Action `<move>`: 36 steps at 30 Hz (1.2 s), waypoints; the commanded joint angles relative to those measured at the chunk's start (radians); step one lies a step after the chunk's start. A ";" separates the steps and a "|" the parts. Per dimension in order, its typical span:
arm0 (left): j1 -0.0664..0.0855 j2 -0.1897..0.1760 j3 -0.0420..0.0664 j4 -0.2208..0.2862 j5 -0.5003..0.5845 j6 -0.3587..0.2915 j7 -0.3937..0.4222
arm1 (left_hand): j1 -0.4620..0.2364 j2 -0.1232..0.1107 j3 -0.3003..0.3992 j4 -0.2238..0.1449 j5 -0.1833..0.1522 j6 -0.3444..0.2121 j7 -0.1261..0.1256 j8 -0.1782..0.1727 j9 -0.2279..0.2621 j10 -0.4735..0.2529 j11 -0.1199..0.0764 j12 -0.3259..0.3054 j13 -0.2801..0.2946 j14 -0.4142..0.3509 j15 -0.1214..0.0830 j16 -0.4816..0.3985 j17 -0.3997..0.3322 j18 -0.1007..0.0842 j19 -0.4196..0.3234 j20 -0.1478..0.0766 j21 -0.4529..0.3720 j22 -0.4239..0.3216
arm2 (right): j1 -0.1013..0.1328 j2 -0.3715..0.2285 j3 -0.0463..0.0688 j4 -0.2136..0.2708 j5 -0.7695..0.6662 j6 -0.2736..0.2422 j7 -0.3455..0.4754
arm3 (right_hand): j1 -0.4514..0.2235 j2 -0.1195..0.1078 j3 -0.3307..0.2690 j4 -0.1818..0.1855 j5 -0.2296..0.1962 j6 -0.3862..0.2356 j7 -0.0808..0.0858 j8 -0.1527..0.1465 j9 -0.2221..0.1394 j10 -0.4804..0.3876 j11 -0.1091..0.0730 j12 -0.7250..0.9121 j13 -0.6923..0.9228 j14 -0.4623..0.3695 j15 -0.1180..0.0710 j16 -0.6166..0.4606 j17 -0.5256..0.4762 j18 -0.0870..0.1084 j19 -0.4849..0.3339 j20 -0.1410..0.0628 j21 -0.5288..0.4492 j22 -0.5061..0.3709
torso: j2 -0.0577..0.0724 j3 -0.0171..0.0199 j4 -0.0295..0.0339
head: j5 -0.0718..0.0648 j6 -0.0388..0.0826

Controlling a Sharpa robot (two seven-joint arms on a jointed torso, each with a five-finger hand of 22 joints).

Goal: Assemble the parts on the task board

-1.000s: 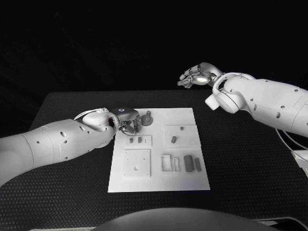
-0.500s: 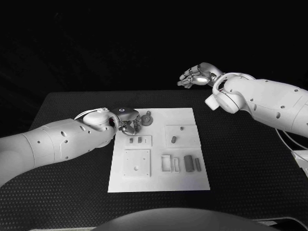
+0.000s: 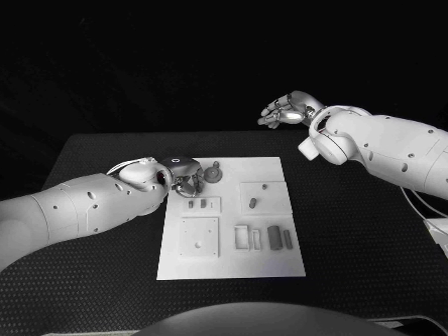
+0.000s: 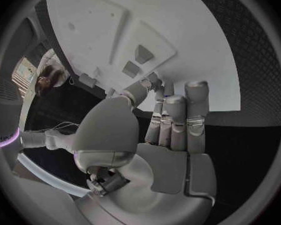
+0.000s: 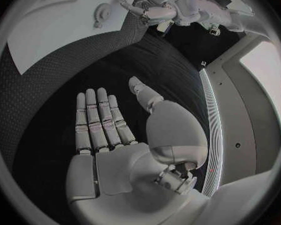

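I am working at a black desk [image 3: 103,280] with the white task board [image 3: 269,262] lying at its centre.

Left robot hand [image 3: 189,175]: I am holding it over the board's 11 o'clock corner, fingers pointing down toward the plate. In the left wrist view the fingers [image 4: 178,120] are lying side by side, bent over the board's edge, with the thumb's tip meeting the fingertips. I cannot tell whether anything is pinched between the fingertips. A small round grey gear-like part [image 3: 215,172] is sitting just beside these fingertips, at the hand's 3 o'clock; whether the hand is touching it I cannot tell.

Right robot hand [image 3: 285,110]: I am keeping it raised beyond the desk's far edge, at 1 o'clock from the board and well apart from it. In the right wrist view the palm is open, the fingers [image 5: 97,120] are straight and slightly apart, and nothing is resting in the hand.

Parts on the task board:
- Two short grey pegs [image 3: 197,204] are lying in a small raised tray at 9 o'clock of the board's middle.
- One oblong grey piece [image 3: 253,204] is lying in a square tray at 3 o'clock of the middle.
- A square plate [image 3: 200,236] is occupying the 7 o'clock area.
- A dark grey bar [image 3: 274,237] is lying lengthwise at 5 o'clock, beside paler slotted pieces [image 3: 242,238].
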 commanded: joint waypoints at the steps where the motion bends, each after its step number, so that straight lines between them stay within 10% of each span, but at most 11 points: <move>1: -0.001 0.000 0.000 0.001 0.002 -0.006 0.002 | 0.001 -0.017 -0.008 -0.006 -0.002 -0.036 0.001 -0.019 -0.008 -0.012 0.003 -0.003 -0.002 -0.009 0.002 0.005 -0.003 0.126 0.002 -0.005 -0.007 0.000 | 0.000 0.000 0.001 0.000 -0.004 0.018 0.003 | 0.002 0.004 -0.009 0.000 -0.003 -0.006 0.026 0.006 -0.002 0.005 0.000 0.005 -0.001 -0.006 0.001 -0.003 -0.002 0.011 -0.001 0.010 -0.006 0.001 | 0.001 -0.0007 -0.0006 | -0.001 -0.001; 36: -0.001 -0.060 0.006 -0.054 0.036 -0.037 -0.014 | 0.030 -0.023 -0.007 -0.011 0.001 -0.104 0.005 -0.037 -0.028 -0.038 0.010 0.001 -0.003 -0.014 0.009 0.009 -0.014 0.140 0.005 0.004 -0.023 -0.002 | 0.000 -0.023 0.000 -0.011 -0.028 0.015 0.005 | 0.004 0.001 -0.008 -0.002 -0.003 -0.006 0.026 0.006 -0.003 0.004 0.000 0.007 -0.005 -0.008 0.002 -0.004 -0.002 0.012 -0.002 0.010 -0.008 0.002 | 0.000 -0.0006 0.0010 | -0.001 0.005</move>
